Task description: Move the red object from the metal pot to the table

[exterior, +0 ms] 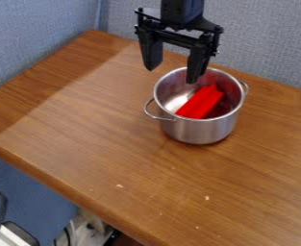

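The red object leans inside the metal pot, which stands on the wooden desk. Behind and above the pot's rim, I hold my gripper spread wide, its two fingers apart with nothing pinched between them.
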You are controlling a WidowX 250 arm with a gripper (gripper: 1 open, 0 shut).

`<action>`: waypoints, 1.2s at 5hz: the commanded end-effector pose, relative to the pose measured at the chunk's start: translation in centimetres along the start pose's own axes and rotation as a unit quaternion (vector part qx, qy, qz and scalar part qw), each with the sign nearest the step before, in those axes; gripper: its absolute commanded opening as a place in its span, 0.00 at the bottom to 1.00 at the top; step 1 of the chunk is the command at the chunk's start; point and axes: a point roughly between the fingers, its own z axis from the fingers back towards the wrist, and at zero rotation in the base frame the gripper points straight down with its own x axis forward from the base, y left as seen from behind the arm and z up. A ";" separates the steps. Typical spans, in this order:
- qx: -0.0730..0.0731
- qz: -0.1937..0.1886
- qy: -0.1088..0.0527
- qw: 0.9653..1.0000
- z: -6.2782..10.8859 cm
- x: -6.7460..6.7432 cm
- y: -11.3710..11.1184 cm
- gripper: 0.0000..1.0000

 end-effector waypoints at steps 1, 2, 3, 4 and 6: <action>0.001 -0.002 0.004 1.000 -0.6 0.2 -0.2 1.00; 0.004 -0.005 0.001 1.000 -1.4 0.8 -0.6 1.00; 0.012 -0.003 -0.008 1.000 -1.8 1.6 -1.1 1.00; 0.015 -0.007 -0.015 1.000 -2.0 2.0 -1.9 1.00; 0.018 -0.011 -0.026 0.999 -2.5 2.5 -2.9 1.00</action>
